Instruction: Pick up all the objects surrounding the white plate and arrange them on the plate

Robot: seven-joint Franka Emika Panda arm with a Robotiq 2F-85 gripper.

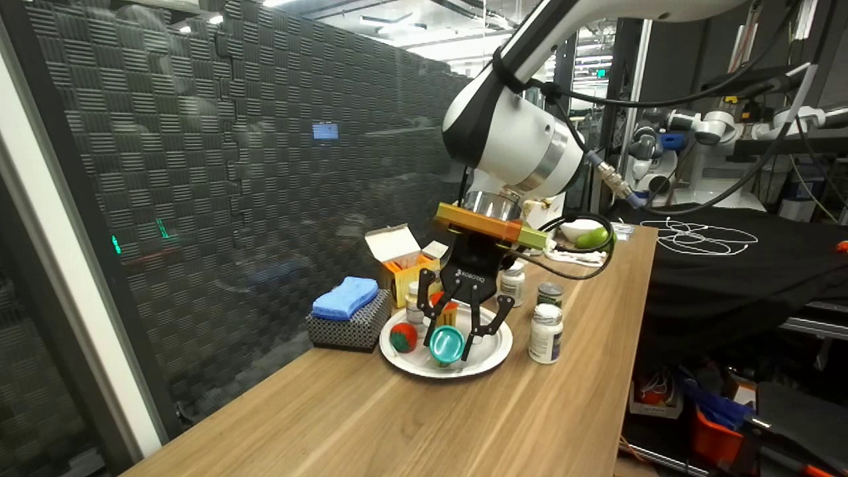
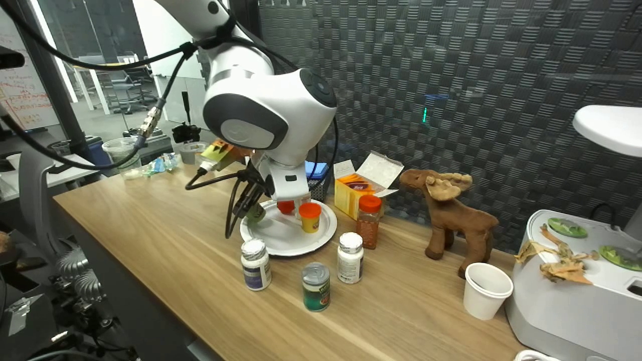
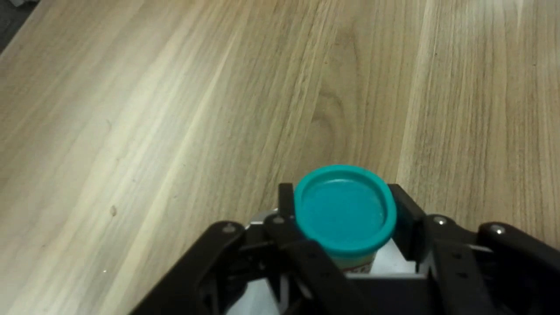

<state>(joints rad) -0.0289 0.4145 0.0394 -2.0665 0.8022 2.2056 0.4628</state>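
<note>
The tool (image 3: 341, 208) grasps a teal-topped tub (image 1: 447, 344), tilted over the plate (image 2: 286, 239) near its rim — I cannot tell whether tub and plate touch. On the plate sits an orange-topped tub (image 2: 310, 221); beside it on the tabletop (image 2: 200, 271) — two white bottles (image 2: 257, 273), a can (image 2: 316, 290) and a red-topped jar (image 2: 368, 226).

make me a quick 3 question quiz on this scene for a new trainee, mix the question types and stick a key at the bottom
1. Short answer: In the wrist view, what do the fingers hold?
2. True or false: The orange-lidded yellow tub stands upright on the white plate.
3. Multiple choice: The green can stands
a) on the white plate
b) inside the open carton
c) on the table, off the white plate

Key: 1, a teal-lidded tub; 2, true; 3, c.
</note>
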